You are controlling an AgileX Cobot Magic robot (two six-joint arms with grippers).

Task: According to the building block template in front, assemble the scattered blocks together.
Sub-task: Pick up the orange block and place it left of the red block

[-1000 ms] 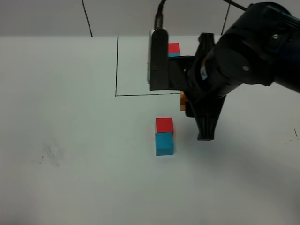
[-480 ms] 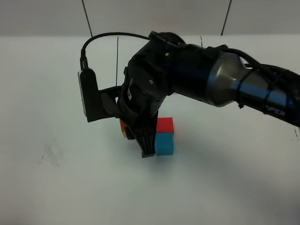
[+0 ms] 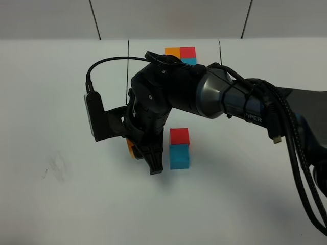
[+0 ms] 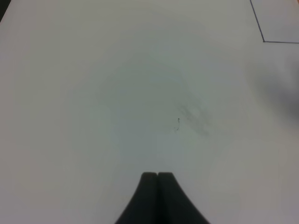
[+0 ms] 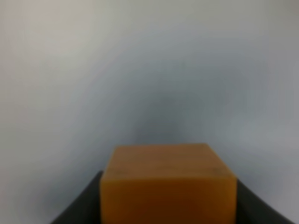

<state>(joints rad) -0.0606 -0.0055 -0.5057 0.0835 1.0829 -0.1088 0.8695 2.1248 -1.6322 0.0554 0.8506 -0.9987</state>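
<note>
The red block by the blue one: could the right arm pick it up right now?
Probably not: its fingers already hold the orange block, though the red block sits uncovered just beside them.

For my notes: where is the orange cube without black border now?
The orange cube sits between the right gripper's jaws, in the high view just left of the red cube and cyan-blue cube.
</note>
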